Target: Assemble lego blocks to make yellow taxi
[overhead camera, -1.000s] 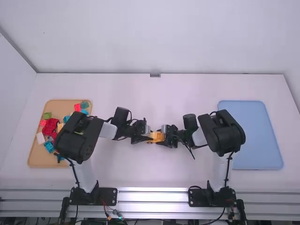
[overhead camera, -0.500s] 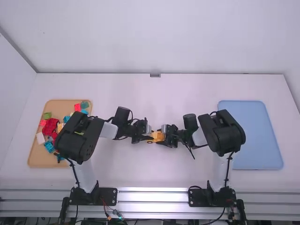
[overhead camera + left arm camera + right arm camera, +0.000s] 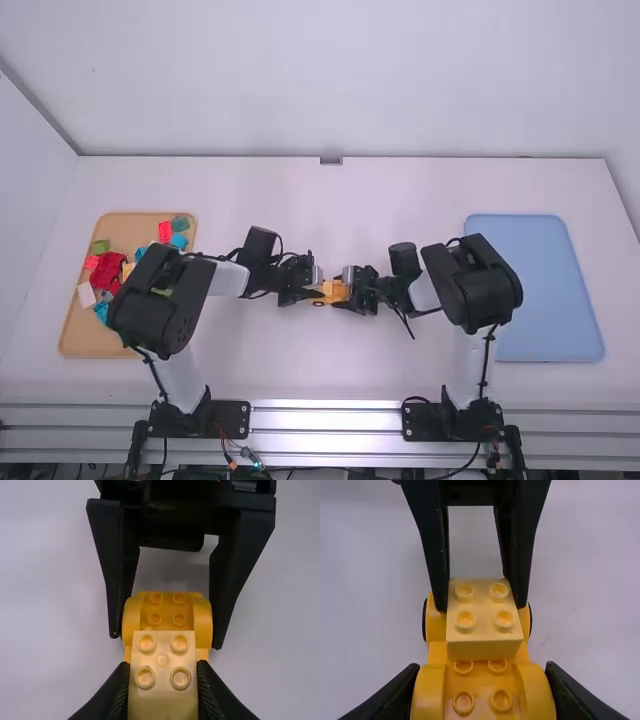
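Left claw (image 3: 163,679): pale yellow block (image 3: 163,700) pinched between fingers. Right claw (image 3: 482,680): orange-yellow car base (image 3: 482,686) gripped by sides. Block lined up on base, mid-worktop (image 3: 320,370); full seating can't quite be told, seam hidden. Step in hand, as judged: roof block being joined to taxi body. Next: base to be held firm, block pressed square and home, then left claw released. Farther out: loose blocks (image 3: 107,270) on tan tray (image 3: 78,340), blue tray (image 3: 550,290) opposite.
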{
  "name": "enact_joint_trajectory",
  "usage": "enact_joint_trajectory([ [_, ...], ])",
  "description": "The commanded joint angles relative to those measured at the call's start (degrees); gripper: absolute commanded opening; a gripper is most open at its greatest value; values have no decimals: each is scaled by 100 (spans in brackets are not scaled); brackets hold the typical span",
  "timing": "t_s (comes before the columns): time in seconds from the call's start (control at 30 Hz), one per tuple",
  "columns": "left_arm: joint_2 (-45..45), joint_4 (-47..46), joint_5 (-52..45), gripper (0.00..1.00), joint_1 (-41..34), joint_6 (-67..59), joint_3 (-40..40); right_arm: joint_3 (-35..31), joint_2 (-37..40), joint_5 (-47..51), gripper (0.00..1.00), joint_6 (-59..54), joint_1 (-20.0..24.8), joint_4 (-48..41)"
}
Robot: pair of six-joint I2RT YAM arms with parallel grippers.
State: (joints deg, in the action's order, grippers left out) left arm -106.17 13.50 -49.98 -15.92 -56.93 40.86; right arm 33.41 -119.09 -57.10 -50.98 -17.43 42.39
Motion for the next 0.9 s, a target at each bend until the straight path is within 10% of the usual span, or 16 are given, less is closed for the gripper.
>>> enact_joint_trajectory([
  [0.0,107,-59,337,6,57,11,-31,-37,-92,50,44,-33,13,-68],
  [0.87,184,-269,1145,12,61,114,-31,-35,-92,50,45,-31,13,-81],
])
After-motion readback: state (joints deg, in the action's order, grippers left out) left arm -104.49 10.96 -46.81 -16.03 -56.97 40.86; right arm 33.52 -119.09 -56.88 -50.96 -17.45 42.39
